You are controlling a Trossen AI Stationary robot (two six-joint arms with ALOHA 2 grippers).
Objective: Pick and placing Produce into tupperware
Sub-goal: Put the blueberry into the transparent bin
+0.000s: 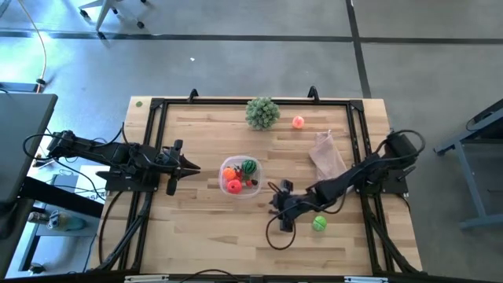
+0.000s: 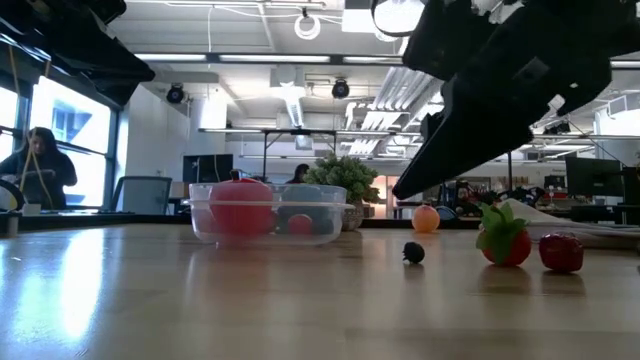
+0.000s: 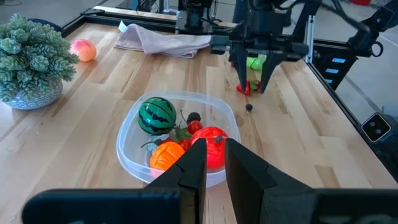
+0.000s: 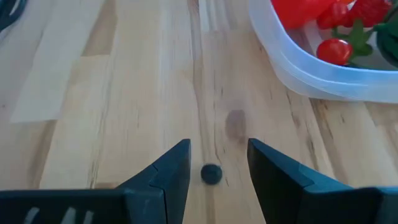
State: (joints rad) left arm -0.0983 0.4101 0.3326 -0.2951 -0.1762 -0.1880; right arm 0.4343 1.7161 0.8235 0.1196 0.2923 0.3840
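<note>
Right wrist view is showing the right gripper hanging with its jaws parted, gripping nothing, a tiny dark round berry lying on the wooden table between its fingertips. The clear rounded-square plastic tupperware is sitting just beyond, holding one striped green ball, one orange ball and one red ball. The left gripper is waiting closed nearby.

The tupperware is cut off at the right wrist picture's edge — only one corner shows; the dark berry is too small to identify; distant people are blurred.
</note>
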